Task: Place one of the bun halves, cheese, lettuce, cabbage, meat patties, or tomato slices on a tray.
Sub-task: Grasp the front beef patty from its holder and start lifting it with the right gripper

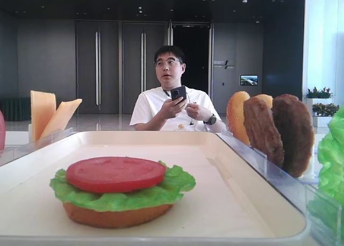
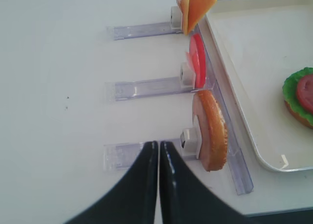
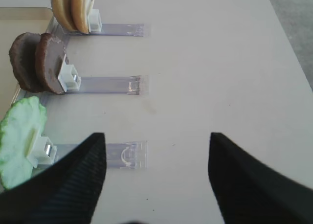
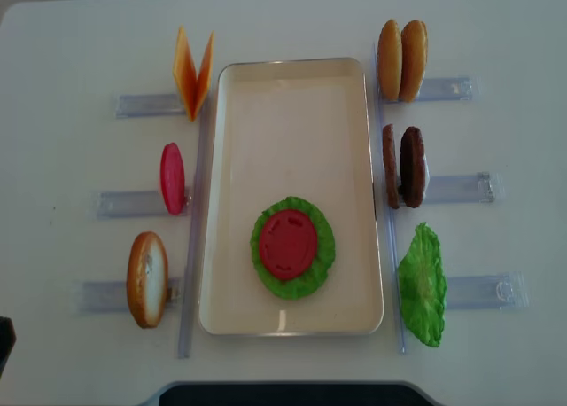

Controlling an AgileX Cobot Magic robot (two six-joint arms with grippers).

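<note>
The cream tray (image 4: 292,87) holds one stack: a bun half (image 1: 115,216), a lettuce leaf (image 4: 266,277) and a tomato slice (image 4: 288,242) on top. Right of the tray stand two meat patties (image 4: 403,167), two bun halves (image 4: 401,60) and another green lettuce leaf (image 4: 422,284). On the left are cheese (image 4: 193,69), a tomato slice (image 4: 172,177) and a bun half (image 4: 147,279). My right gripper (image 3: 156,136) is open and empty over bare table, right of the lettuce (image 3: 22,136) and patties (image 3: 36,62). My left gripper (image 2: 159,143) is shut, empty, just left of the bun half (image 2: 211,130).
Clear plastic racks (image 4: 461,186) hold the pieces upright on both sides of the tray, with long clear strips along its edges. A seated man (image 1: 172,95) with a phone is behind the table. The table's near edge (image 4: 283,384) runs just below the tray.
</note>
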